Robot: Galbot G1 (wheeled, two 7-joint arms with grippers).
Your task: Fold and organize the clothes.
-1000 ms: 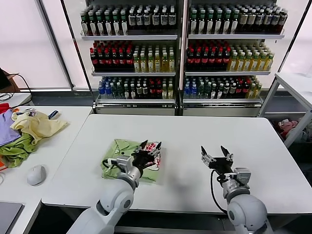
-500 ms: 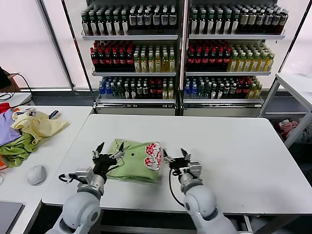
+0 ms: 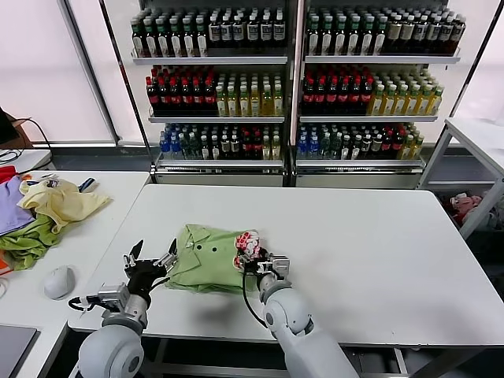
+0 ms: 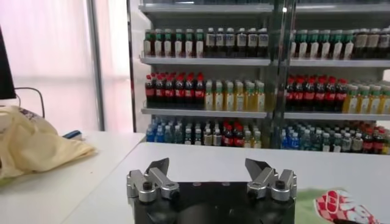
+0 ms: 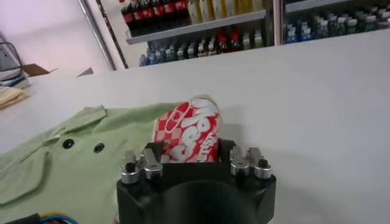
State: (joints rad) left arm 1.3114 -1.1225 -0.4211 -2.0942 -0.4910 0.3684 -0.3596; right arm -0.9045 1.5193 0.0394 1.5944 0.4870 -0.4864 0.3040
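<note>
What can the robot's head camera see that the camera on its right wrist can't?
Only the head view shows the left gripper, open and hovering off the polo shirt's left edge, plus most of the heap of clothes and a computer mouse on the side table. Only the right wrist view shows the shirt's two dark buttons up close. Both show the green shirt with its red and white print on the white table, the right gripper at the print, and the shelves of bottles.
</note>
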